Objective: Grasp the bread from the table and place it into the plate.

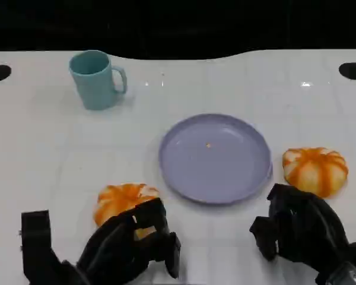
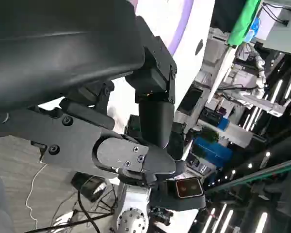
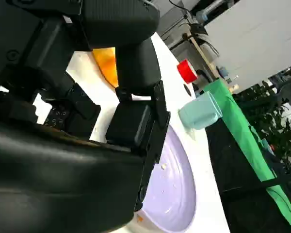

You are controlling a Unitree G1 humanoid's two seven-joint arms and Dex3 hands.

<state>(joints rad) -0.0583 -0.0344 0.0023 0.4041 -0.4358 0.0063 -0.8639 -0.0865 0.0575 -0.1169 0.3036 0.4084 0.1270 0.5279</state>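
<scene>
Two breads [image 1: 123, 200] [image 1: 315, 170], one plate [image 1: 215, 158], one mug [image 1: 97, 79]

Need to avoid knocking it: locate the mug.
In the head view the mug stands upright at the table's far left, beyond the plate, apart from both hands.

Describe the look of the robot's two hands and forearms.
Both hands, left hand and right hand, are matte black with blocky, segmented fingers joined by small screws. A smooth rounded black shell covers each hand's back. A sliver of silver forearm shows behind the right hand.
</scene>
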